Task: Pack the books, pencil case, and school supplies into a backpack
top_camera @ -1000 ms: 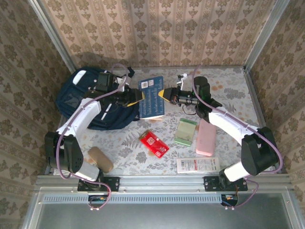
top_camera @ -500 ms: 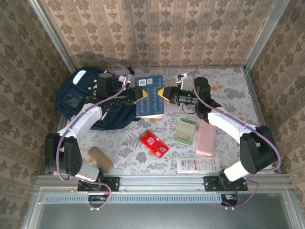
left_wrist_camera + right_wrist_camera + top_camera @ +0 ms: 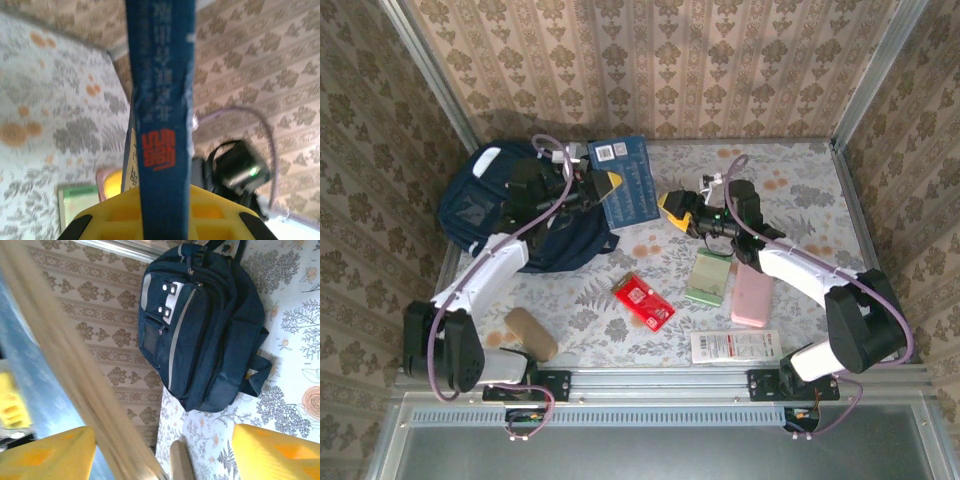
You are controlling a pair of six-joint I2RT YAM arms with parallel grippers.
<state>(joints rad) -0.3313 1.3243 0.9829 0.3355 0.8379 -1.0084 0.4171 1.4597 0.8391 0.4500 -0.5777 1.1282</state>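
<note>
Far left, backpack (image 3: 490,210) lay on the surface (image 3: 800,190) in the back-left corner, well apart from the loose items. Right wrist cam gave the better look: front pocket, pale trim strip, white patch with snaps, black strap. The top cam lacked that detail.

Left claw (image 3: 607,184) was clamped on the blue book (image 3: 632,185), held up off the surface just right of the backpack. Left wrist cam looked straight down the spine, yellow fingers (image 3: 115,215) pinching it from both sides. It also caught the right arm's black wrist unit (image 3: 240,165) with a green light on, beyond the book.

Right claw (image 3: 672,208) sat just right of the book with its jaws apart. Its own cam showed both yellow fingers (image 3: 275,450) wide, with the book's page edge as a blurred streak by the left one. Couldn't tell if they touched.

Near edge, left to right:
- tan roll (image 3: 530,333)
- red packet (image 3: 642,300)
- green packet (image 3: 710,277)
- pink case (image 3: 753,288), beside the green packet
- white packet (image 3: 735,346), nearest the rail

Surface was pale with a grey leaf print and orange blotches. Walls had beige damask paper, with metal posts in the corners.

Writing: the book cover carried a white label at its top corner, and the spine had pale characters plus a red logo. The white packet had red print. None of it was legible.
</note>
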